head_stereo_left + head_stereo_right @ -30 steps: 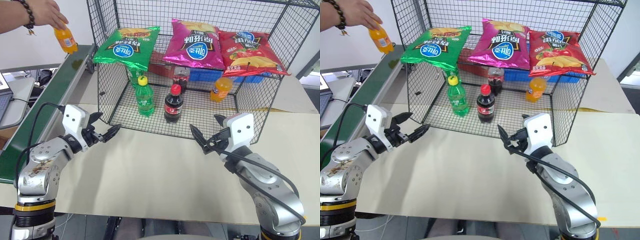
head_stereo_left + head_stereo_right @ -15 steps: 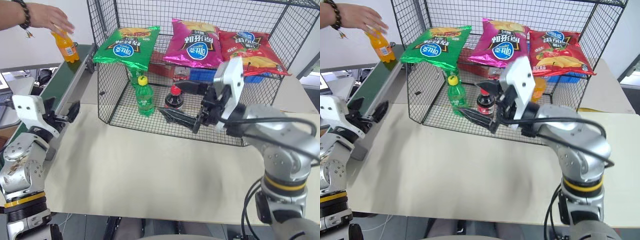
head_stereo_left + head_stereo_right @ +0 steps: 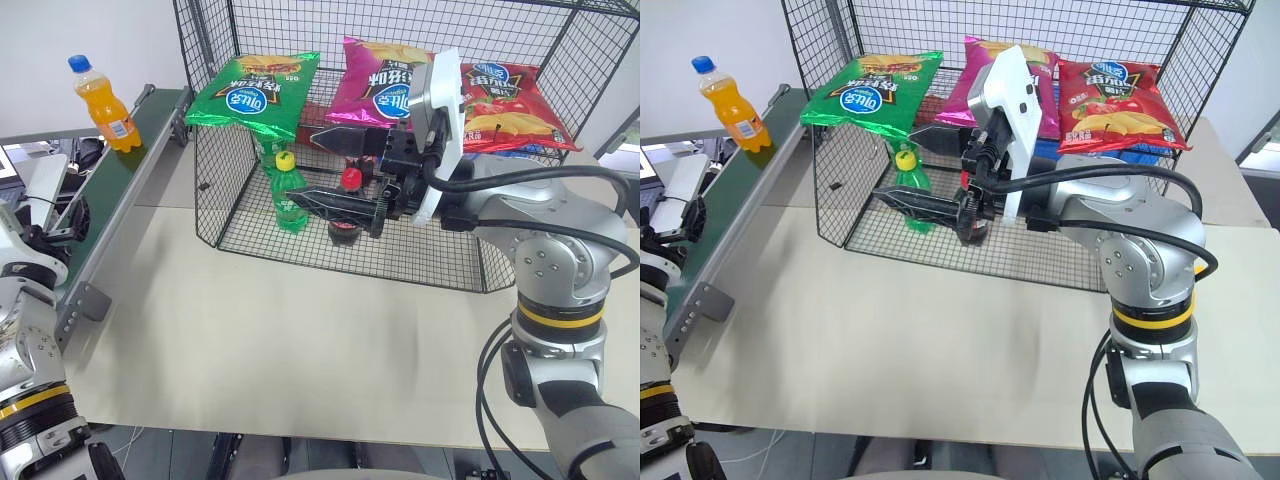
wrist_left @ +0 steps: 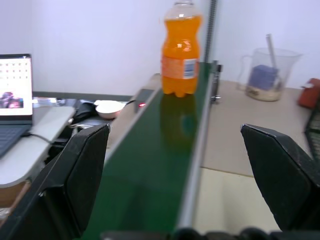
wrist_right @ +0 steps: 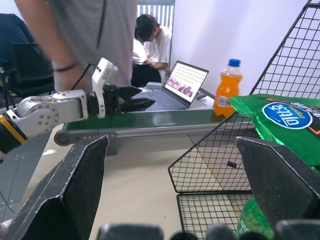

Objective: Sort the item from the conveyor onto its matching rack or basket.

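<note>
The small clear plastic bottle of orange soda (image 4: 182, 50), with its blue screw cap and orange label, is standing upright on the long dark green conveyor belt (image 4: 150, 165), well beyond the left gripper (image 4: 180, 175), whose black fingers are gaping wide and grasping nothing. The right gripper (image 3: 335, 170) is hanging with fingers spread and empty in front of the large black wire-mesh cage (image 3: 215, 180). The cage is sitting on a pale beige tabletop (image 3: 280, 350), and what is probably an open laptop (image 5: 185, 82) is glowing beyond the belt.

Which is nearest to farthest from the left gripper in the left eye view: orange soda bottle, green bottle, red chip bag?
Measured from the left gripper, at the conveyor's near end:
1. Orange soda bottle, standing upright on the belt, farther along it.
2. Green bottle, inside the wire cage, on its floor, at the left.
3. Red chip bag, on the cage's shelf, at the far right.
</note>
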